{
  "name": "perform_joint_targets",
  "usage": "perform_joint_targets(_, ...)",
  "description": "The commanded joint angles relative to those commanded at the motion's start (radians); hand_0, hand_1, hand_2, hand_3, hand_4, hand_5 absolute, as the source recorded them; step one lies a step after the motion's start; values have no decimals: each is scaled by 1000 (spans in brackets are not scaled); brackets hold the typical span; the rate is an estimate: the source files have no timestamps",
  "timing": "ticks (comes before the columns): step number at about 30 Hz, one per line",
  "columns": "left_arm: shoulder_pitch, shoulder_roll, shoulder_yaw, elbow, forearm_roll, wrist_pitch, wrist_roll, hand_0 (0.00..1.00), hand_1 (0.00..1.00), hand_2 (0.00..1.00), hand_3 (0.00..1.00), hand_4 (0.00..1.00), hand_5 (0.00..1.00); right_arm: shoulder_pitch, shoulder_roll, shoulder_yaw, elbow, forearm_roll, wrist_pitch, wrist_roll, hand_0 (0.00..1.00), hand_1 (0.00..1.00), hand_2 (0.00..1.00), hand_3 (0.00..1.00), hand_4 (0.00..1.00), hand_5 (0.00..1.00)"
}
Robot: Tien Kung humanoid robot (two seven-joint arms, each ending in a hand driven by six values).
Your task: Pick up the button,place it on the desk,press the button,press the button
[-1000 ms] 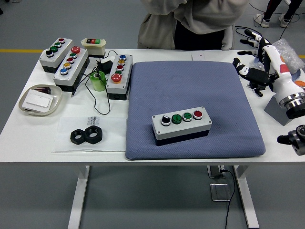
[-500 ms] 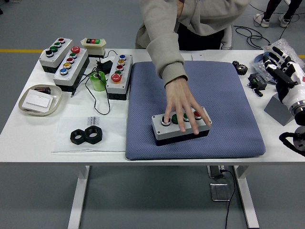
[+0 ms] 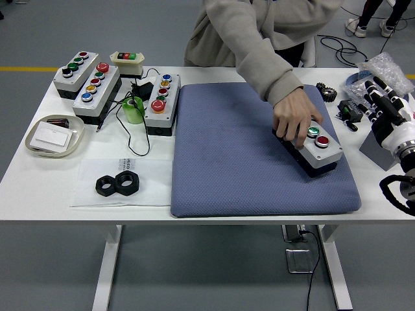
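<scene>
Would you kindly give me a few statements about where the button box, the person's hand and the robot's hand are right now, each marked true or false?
1. The person's hand rests on the button box. True.
2. The button box lies on the bare white table. False: it lies on the blue mat, near its right edge.
3. The right hand grips the button box. False: it is apart from the box, off the mat at the table's right side, fingers spread.
4. A green and a red button show on the box beside the person's fingers. True.
5. Two black nuts lie on the mat. False: they lie on the table left of it.
</scene>
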Motion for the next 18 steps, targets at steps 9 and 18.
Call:
perform_joint_targets(9, -1, 0, 0, 0, 0, 0, 0, 745, 782, 853, 771, 542, 998, 1, -2, 3, -4, -19, -4, -1, 952, 848, 883, 866, 642, 281)
perform_joint_targets(18, 0, 0, -2, 1, 4, 0, 0, 745, 783, 853, 771, 543, 998, -1, -2, -1, -3, -59, -5, -10, 953, 851, 883, 868, 645, 280)
